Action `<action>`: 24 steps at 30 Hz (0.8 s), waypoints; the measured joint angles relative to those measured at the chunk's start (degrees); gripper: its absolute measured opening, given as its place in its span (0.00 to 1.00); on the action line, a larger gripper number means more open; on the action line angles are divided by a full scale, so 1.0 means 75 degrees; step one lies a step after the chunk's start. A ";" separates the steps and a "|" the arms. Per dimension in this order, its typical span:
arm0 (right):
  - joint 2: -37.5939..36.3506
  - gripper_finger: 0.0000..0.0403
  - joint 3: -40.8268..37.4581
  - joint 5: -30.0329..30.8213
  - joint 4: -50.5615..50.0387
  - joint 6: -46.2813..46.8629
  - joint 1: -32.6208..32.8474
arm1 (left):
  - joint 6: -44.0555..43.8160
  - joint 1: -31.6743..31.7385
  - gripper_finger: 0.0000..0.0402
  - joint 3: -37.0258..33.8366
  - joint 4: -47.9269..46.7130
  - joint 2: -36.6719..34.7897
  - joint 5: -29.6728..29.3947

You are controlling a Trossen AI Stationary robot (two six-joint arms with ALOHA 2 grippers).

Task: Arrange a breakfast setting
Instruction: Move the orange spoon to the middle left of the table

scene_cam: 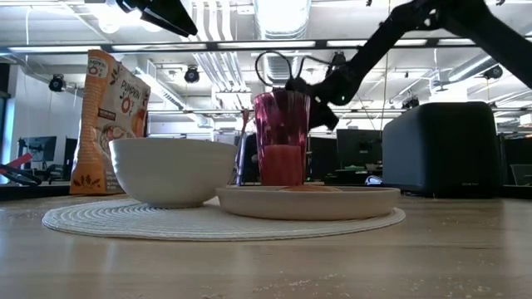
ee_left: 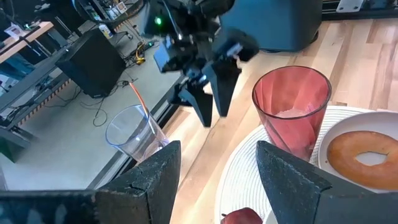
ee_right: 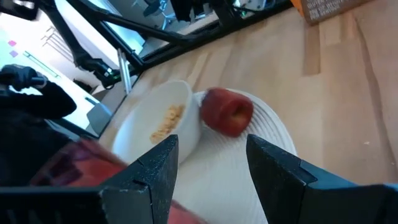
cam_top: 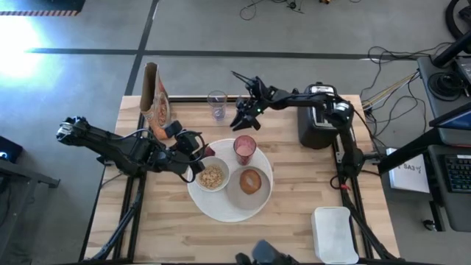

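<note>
A round white woven mat (cam_top: 221, 210) bears a white bowl (cam_top: 212, 177) of cereal and a white plate (scene_cam: 366, 199) with a browned bagel (cam_top: 251, 180). A pink tumbler (cam_top: 245, 147) stands upright at the mat's far edge. A dark-red apple (ee_right: 227, 111) rests on the mat beside the bowl. My left gripper (cam_top: 197, 151) is open and hovers well above the apple (ee_left: 242, 218), touching nothing. My right gripper (cam_top: 241, 118) is open and empty, above the table just beyond the tumbler, fingers pointing nearly sideways.
A clear glass (cam_top: 217, 103) and a cereal bag (cam_top: 156, 103) stand at the table's far left. A black toaster (cam_top: 318, 121) stands at the far right under my right arm. A white rectangular tray (cam_top: 335, 235) lies at the near right.
</note>
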 joint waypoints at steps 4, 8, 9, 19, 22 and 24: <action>-0.0497 0.44 0.0000 0.0003 -0.0566 -0.0059 0.0000 | 0.0002 0.0011 0.48 0.0000 -0.0002 0.0001 -0.0003; -0.1118 0.44 0.0000 0.0144 -0.1207 -0.0134 0.0000 | 0.0162 0.0049 0.48 0.0000 0.0000 0.0000 -0.0009; -0.1293 0.44 0.0000 0.0330 -0.1368 -0.0139 0.0008 | 0.0175 0.0068 0.48 0.0001 0.0001 0.0000 -0.0015; -0.2218 0.44 0.0000 0.3037 -0.2864 0.0342 0.0249 | 0.0147 0.0149 0.48 0.0000 -0.0001 0.0000 -0.0795; -0.2211 0.44 0.0000 0.3636 -0.2822 0.1198 0.0464 | 0.0146 0.0146 0.48 0.0000 0.0000 0.0000 -0.0801; -0.2206 0.44 0.0000 0.4270 -0.2776 0.1538 0.0628 | 0.0147 0.0146 0.48 0.0000 0.0000 0.0000 -0.0804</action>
